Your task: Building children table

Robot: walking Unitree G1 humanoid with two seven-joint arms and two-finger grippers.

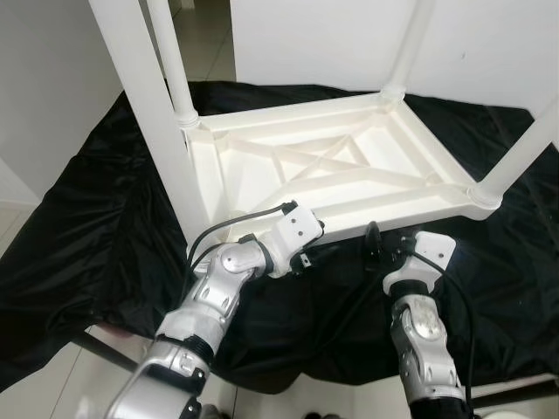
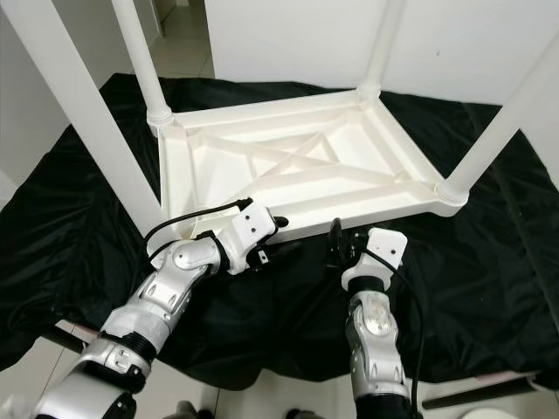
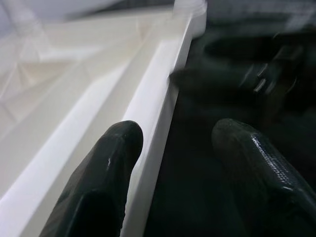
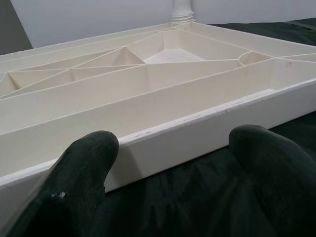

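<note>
1. White plastic children's table (image 1: 323, 166) lies upside down on a black cloth (image 1: 96, 236), ribbed underside showing, four legs (image 1: 144, 105) pointing up.
2. Left tool (image 1: 307, 255) and right tool (image 1: 377, 244), fingers apart, sit at its six o'clock rim.

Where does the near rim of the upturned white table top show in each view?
Left eye view: near rim runs across the middle, above both wrists.
Right eye view: it lies just beyond both wrists.
Left wrist view: it runs diagonally between the left pincer fingers.
Right wrist view: it crosses just beyond the right pincer.
Shared landmark: black cloth.
</note>
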